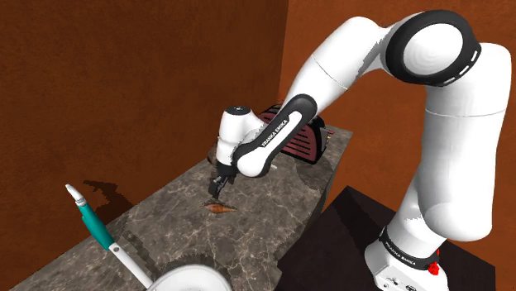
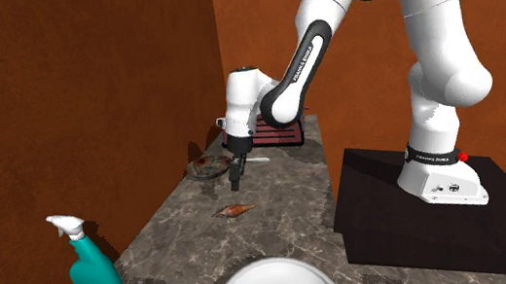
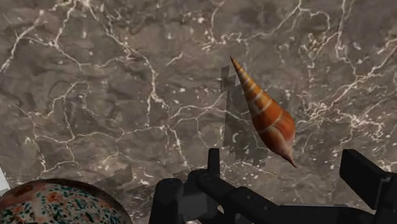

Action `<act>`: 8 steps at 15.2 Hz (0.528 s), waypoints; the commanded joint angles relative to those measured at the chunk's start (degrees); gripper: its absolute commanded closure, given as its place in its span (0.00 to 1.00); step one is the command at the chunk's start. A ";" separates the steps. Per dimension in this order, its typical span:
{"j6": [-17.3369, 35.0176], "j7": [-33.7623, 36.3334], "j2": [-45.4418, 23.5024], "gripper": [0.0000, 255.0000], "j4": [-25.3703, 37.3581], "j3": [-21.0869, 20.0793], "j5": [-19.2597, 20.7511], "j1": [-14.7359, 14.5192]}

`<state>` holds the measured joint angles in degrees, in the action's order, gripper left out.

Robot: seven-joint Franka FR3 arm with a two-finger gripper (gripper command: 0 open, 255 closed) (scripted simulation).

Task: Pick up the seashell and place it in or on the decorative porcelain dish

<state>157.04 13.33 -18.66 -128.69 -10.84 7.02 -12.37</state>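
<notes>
Wrist view: the jaws stand spread and empty above the counter (image 3: 95, 95), so nothing is grasped yet. Just ahead of them the seashell (image 3: 266, 114) lies flat on the counter. Its long axis slants, broad end toward the jaws, slender spire pointing away. The patterned dish (image 3: 54, 202) sits apart; pickup and placing remain.

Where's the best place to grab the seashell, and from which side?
Grip the seashell across its widest part, straight down from above: it lies flat on the counter, and both ends taper to thin points likely to slip.
</notes>
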 commanded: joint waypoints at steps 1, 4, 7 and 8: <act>1.93 1.23 -4.64 0.00 2.80 1.16 2.14 -1.35; 3.35 2.49 -9.11 0.00 5.92 2.41 3.73 -3.08; 4.70 2.92 -11.49 0.00 6.97 3.08 4.30 -3.64; 5.13 3.06 -12.29 0.00 7.35 3.30 4.47 -3.82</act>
<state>161.72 16.28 -29.97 -121.91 -7.79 11.29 -16.01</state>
